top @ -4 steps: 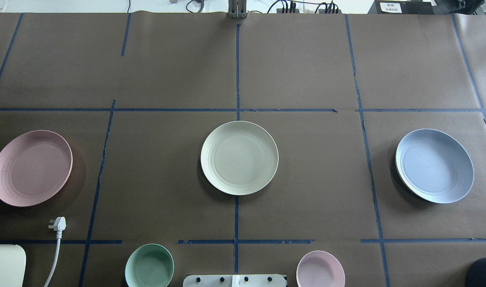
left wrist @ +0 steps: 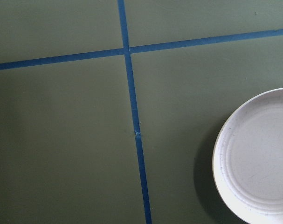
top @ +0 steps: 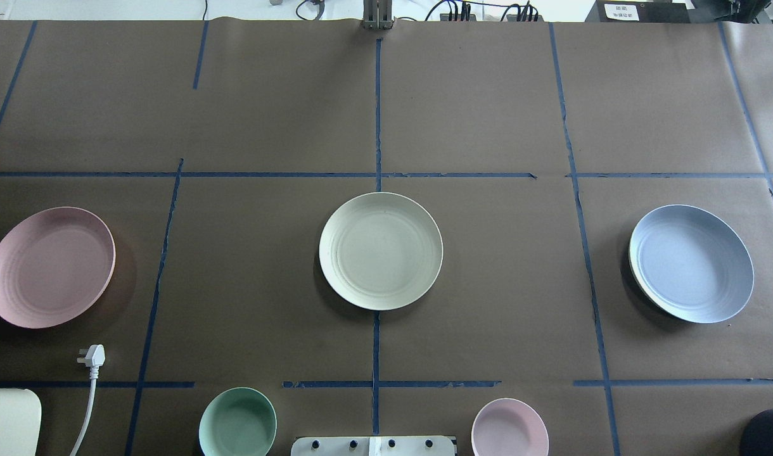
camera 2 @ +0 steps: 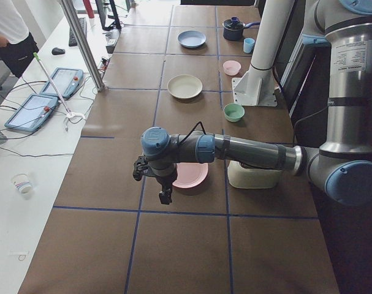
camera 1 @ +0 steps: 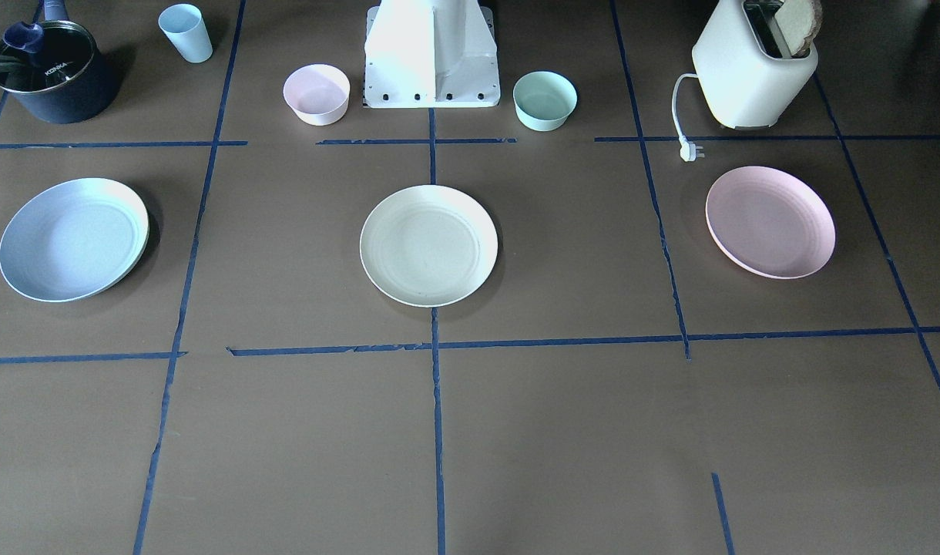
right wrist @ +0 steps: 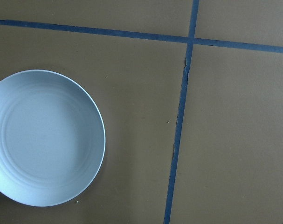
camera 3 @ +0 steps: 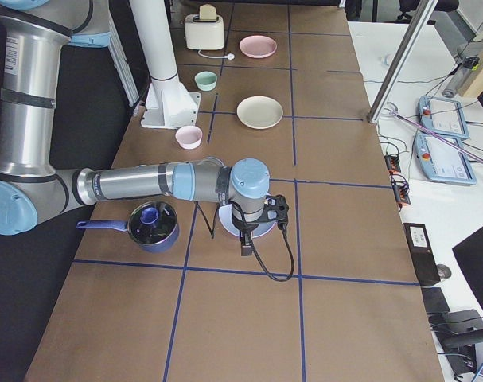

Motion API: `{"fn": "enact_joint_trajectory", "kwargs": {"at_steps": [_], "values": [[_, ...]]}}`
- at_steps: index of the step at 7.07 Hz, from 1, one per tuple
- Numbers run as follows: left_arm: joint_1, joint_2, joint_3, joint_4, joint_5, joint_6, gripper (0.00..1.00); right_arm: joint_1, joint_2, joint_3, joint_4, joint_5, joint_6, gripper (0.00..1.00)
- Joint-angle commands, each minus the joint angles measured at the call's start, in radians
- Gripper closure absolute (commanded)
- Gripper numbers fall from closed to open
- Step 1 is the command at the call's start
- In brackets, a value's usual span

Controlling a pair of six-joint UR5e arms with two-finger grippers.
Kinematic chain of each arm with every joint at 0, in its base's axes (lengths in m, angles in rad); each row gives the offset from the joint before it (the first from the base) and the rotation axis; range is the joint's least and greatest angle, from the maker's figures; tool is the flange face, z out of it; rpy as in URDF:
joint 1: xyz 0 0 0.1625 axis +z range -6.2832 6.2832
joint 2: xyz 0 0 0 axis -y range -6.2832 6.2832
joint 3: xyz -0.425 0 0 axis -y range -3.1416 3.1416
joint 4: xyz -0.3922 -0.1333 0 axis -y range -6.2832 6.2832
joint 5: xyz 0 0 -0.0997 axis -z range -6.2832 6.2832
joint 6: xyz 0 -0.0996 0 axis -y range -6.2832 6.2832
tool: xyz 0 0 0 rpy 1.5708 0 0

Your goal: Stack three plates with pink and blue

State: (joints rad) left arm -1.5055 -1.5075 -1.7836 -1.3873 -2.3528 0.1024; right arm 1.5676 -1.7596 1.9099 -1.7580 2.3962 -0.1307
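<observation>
- Plates, three of them, lie flat on the brown tabletop [top: 488,95] in one row. They are well apart and none is stacked yet.
- The pink plate [top: 51,267] is on the robot's left side. The white plate [top: 381,251] sits in the middle, on a blue tape line [top: 377,114]. The blue plate [top: 691,263] is on the robot's right side.
- All three are round, shallow and the same size, with faint rings inside.
- Nothing has moved since the picture from a moment ago. Each plate is in the same spot.
- The left gripper [camera 2: 165,197] hangs over the tabletop just beside the pink plate. It holds nothing. It shows only from the side, and it is open.
- The right gripper [camera 3: 246,245] hangs by the blue plate and holds nothing. It also shows only from the side, and it is open.
- The left wrist camera looks down on part of the pink plate at the edge of its view. The right wrist camera sees most of the blue plate off to one side.
</observation>
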Motion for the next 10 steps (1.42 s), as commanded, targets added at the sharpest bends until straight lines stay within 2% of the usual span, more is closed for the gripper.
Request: {"fn": "enact_joint_trajectory", "kwargs": {"at_steps": [1,6,7,8,9,10], "values": [[-0.001,0.000,0.007,-0.001,-0.008,-0.003,0.00,0.000,0.008,-0.012,0.000,-0.002,0.006,0.00],[0.005,0.006,-0.031,-0.042,-0.014,0.000,0.00,0.000,0.011,-0.046,0.000,0.001,-0.001,0.00],[0.024,0.004,-0.042,-0.041,-0.016,-0.056,0.00,-0.001,0.008,-0.049,-0.001,0.000,0.000,0.00],[0.139,0.004,-0.024,-0.071,-0.008,-0.175,0.00,-0.001,0.009,-0.049,0.000,0.001,0.000,0.00],[0.186,0.004,-0.005,-0.143,-0.013,-0.278,0.00,-0.001,0.009,-0.052,-0.001,0.001,0.002,0.00],[0.212,0.010,0.066,-0.265,-0.014,-0.323,0.00,-0.003,0.011,-0.051,0.000,0.004,0.002,0.00]]}}
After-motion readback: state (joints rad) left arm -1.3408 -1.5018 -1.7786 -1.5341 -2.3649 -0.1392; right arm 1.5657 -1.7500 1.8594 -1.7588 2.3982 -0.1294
